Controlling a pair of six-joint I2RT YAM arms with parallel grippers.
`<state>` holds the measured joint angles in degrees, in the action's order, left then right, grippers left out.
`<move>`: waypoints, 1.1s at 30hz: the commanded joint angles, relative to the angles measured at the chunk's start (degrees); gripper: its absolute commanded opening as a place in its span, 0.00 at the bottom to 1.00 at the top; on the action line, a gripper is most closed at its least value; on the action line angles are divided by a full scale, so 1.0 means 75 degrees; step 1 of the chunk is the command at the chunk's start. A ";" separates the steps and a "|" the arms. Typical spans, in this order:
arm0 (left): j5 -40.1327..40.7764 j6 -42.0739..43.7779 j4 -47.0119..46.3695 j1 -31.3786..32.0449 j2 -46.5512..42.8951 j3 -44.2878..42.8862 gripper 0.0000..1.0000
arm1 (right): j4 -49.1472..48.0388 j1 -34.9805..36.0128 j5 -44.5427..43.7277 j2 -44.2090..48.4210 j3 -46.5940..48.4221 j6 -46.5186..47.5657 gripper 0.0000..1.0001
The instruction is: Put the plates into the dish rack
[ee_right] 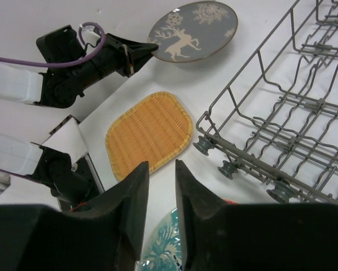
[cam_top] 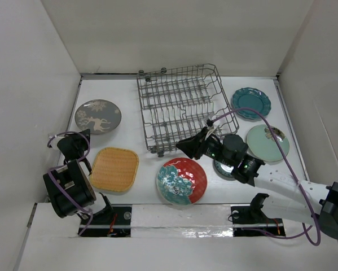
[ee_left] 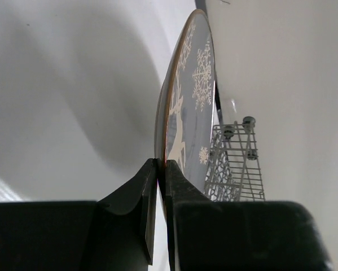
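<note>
My left gripper (cam_top: 83, 137) is shut on the near rim of the grey-brown round plate (cam_top: 98, 116) at the far left. In the left wrist view the fingertips (ee_left: 160, 164) pinch the edge of this plate (ee_left: 194, 96). My right gripper (cam_top: 187, 145) is open and empty. It hovers between the rack's near corner and the red-and-teal floral plate (cam_top: 181, 180). The orange textured plate (cam_top: 114, 168) lies near left. The grey wire dish rack (cam_top: 183, 104) holds no plates. The dark teal scalloped plate (cam_top: 251, 103) and the pale mint plate (cam_top: 267, 142) lie on the right. The small teal-rimmed plate (cam_top: 224, 168) is mostly hidden under my right arm.
White walls enclose the table on three sides. The right wrist view shows the right gripper (ee_right: 161, 166) over bare table, with the orange plate (ee_right: 149, 132), the rack's feet (ee_right: 231, 166) and the left arm's gripper (ee_right: 140, 53) at the grey-brown plate (ee_right: 194, 31).
</note>
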<state>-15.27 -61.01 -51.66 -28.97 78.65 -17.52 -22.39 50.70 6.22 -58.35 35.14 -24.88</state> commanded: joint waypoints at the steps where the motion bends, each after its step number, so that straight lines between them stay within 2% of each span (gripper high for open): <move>1: -0.0460 -0.0466 -0.1959 -0.0039 -0.0351 -0.0090 0.00 | -0.0224 0.0049 -0.0220 -0.0002 0.0355 0.0212 0.41; 7: -0.1022 -0.0993 -0.2838 -0.0110 -0.0233 -0.0090 0.00 | -0.0330 0.0049 -0.0395 -0.0201 0.0343 0.0283 0.60; 12: -0.1362 -0.1099 -0.2722 -0.0110 -0.0806 -0.0277 0.00 | -0.0377 0.0049 -0.0443 -0.0516 0.0413 0.0329 0.71; 15: -0.1596 -0.1146 -0.2546 -0.0110 -0.1123 -0.0371 0.00 | -0.0401 0.0049 -0.0466 -0.0750 0.0541 0.0271 0.84; 19: -0.1913 -0.1216 -0.2511 -0.0110 -0.1568 -0.0418 0.00 | -0.0389 -0.0127 -0.0384 -0.1137 0.0928 -0.0021 0.93; 23: -0.2347 -0.1228 -0.2394 -0.0110 -0.1990 -0.0453 0.00 | -0.0694 -0.0127 -0.0127 -0.1781 0.1466 -0.0478 0.95; 27: -0.2651 -0.1426 -0.2323 -0.0040 -0.2377 -0.0360 0.00 | -0.0530 -0.0337 -0.0302 -0.2671 0.2717 -0.0537 0.96; 33: -0.3248 -0.1720 -0.2604 0.0242 -0.2834 -0.0289 0.00 | -0.0295 -0.1262 0.0002 -0.4462 0.4337 -0.0748 0.96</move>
<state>-35.09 -69.49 -59.00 -27.70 61.60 -17.28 -23.22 44.34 5.17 -87.53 62.35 -28.99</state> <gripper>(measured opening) 0.040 0.960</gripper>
